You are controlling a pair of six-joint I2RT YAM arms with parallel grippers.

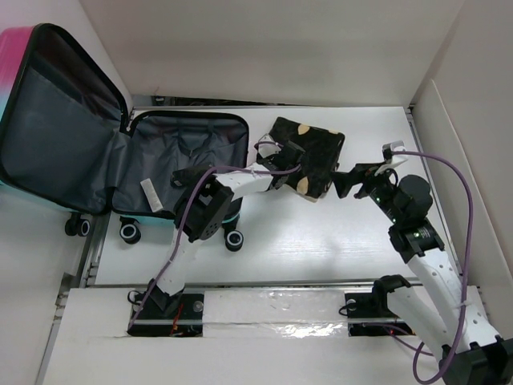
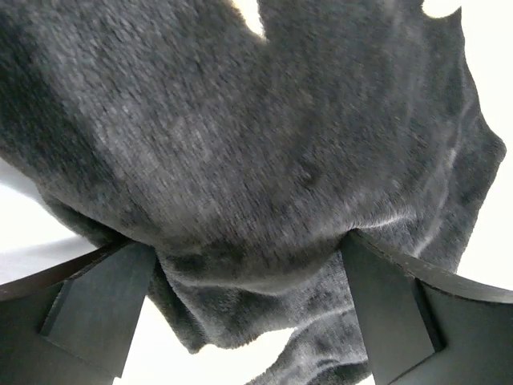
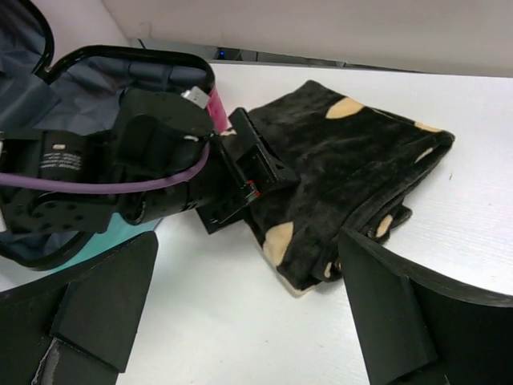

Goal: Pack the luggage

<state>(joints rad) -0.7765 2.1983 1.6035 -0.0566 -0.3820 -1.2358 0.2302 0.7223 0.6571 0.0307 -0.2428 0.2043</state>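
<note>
Two grippers, both spread: the left gripper [image 2: 244, 293] straddles the bunched edge of the plush black cloth [image 3: 337, 160] (ready to pinch, I judge), and the right gripper [image 1: 353, 178] hovers just beside it. The hard-shell luggage [image 1: 192, 117] lies open at the counter's [image 1: 321, 249] left, its grey fabric lining [image 1: 160, 148] facing up to receive the cloth.
</note>
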